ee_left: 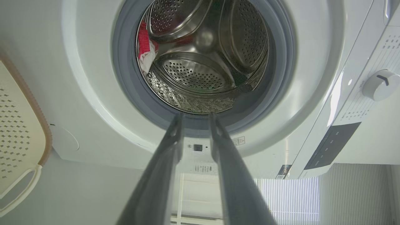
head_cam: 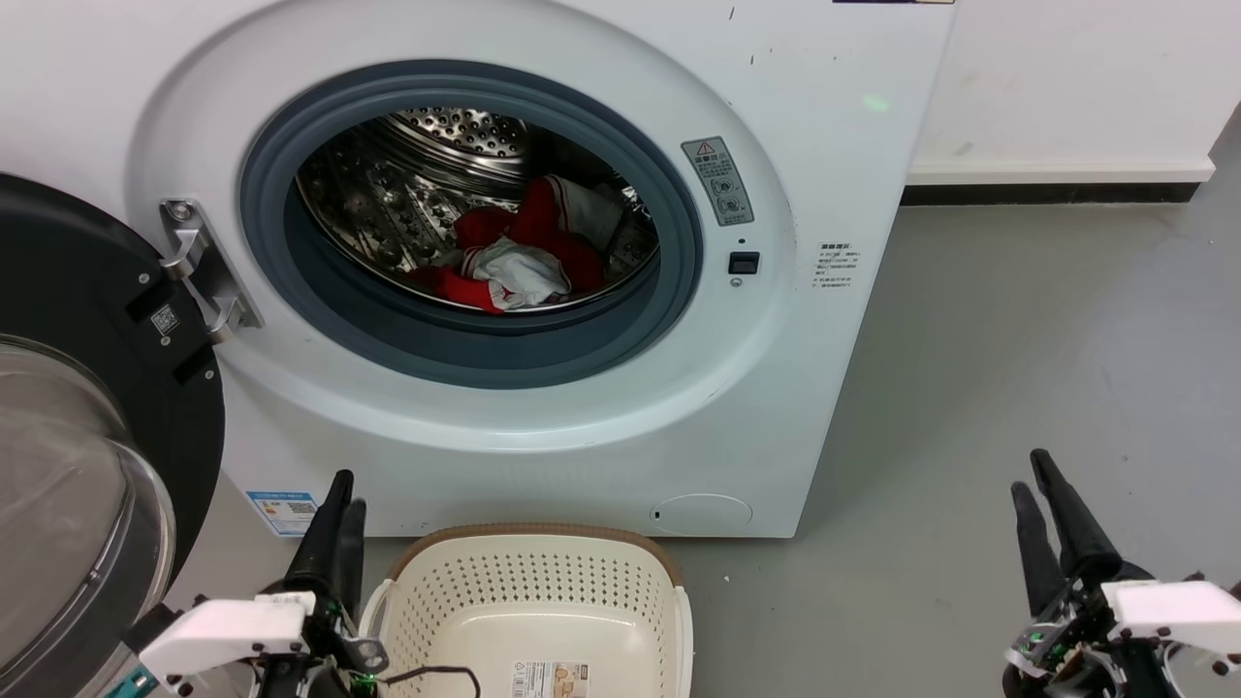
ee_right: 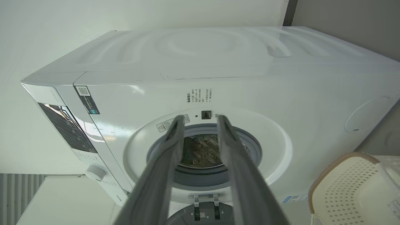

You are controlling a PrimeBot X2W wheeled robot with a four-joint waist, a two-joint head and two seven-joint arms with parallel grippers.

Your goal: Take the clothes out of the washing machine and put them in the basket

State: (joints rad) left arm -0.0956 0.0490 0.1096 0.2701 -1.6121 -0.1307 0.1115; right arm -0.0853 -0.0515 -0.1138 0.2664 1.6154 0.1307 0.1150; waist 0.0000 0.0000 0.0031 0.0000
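Inside the perforated steel drum (head_cam: 407, 208) of the large white front-loading washing machine (head_cam: 543, 436), the clothes (head_cam: 519, 254) lie as a small bundle of bright red white-striped fabric and a plain white cloth piece, resting low in the drum and slightly right of its centre, behind the grey rubber ring (head_cam: 465, 344). At the far left, the black-rimmed round glass door (head_cam: 87, 456) stands swung open on its metal hinge (head_cam: 204, 267). On the grey floor (head_cam: 970, 388), near the robot and just in front of the machine's lower edge, sits the cream-white oval plastic laundry basket (head_cam: 533, 582) with perforated sides and a brown rim, a sticker (head_cam: 551, 679) showing on its base. The left gripper (head_cam: 347, 492) hangs just left of the basket's rim, its two long dark fingers pointing up toward the machine with a narrow gap between them and nothing in it; its wrist view looks along them into the drum. The right gripper (head_cam: 1030, 472) hangs well apart to the right over bare floor, fingers likewise narrowly parted and holding nothing.
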